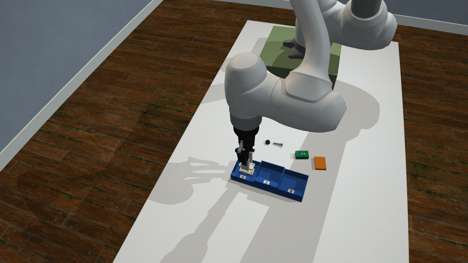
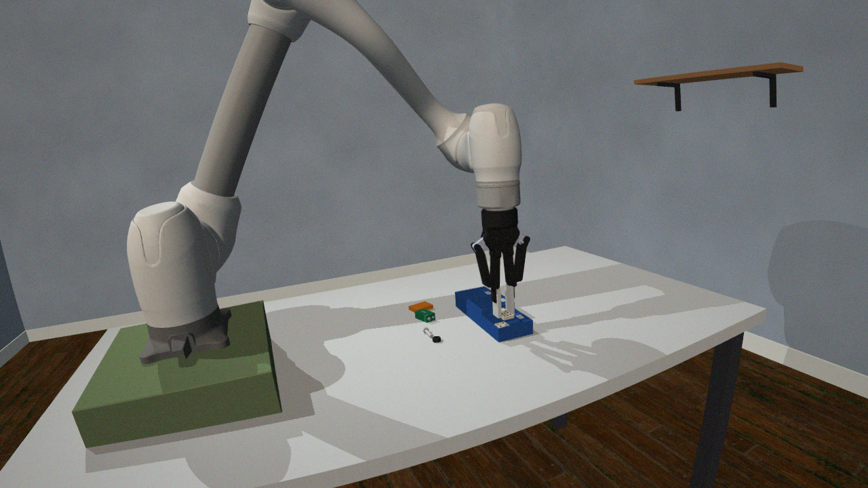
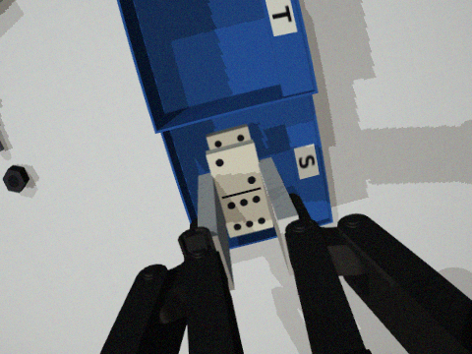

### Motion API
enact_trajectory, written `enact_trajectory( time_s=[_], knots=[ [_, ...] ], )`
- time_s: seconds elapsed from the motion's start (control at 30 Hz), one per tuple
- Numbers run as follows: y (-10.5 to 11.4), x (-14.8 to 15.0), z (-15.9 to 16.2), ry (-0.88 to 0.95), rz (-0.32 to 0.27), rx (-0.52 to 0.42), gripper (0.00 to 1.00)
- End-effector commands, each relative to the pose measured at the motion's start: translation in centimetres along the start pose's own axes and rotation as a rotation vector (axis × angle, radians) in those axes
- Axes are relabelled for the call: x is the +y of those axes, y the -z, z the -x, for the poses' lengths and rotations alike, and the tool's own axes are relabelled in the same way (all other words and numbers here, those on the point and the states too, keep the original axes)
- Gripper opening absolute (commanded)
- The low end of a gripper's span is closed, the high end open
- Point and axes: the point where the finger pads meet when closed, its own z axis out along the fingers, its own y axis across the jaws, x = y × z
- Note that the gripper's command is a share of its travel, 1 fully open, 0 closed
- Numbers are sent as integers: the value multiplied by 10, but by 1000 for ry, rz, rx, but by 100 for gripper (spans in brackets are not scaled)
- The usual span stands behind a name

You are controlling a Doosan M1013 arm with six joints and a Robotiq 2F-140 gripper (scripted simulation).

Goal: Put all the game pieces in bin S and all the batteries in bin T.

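Note:
My gripper [image 3: 240, 189] is shut on a white domino [image 3: 240, 191] and holds it low over the bin marked S [image 3: 307, 161], the end compartment of the blue tray [image 1: 269, 179]. Another domino [image 3: 228, 137] lies in that bin, partly hidden under the held one. The bin marked T [image 3: 216, 33] beside it looks empty. The gripper also shows in the top view [image 1: 246, 165] and in the exterior view [image 2: 504, 308]. A green battery [image 1: 301, 154] lies on the table behind the tray.
An orange block [image 1: 320, 162] lies right of the green battery. A black nut [image 1: 267, 142] and a small bolt [image 1: 277, 144] lie behind the tray. The green base block [image 2: 175, 370] carries the arm. A third bin [image 1: 293, 186] ends the tray.

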Motion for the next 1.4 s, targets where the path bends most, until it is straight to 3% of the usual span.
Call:
enact_trajectory(
  time_s=[0.0,0.27,0.7,0.73,1.37],
  knots=[
    [-8,0,0,0,0,0,13],
    [-18,0,0,0,0,0,13],
    [-18,0,0,0,0,0,13],
    [-18,0,0,0,0,0,19],
    [-15,0,0,0,0,0,19]
  ],
)
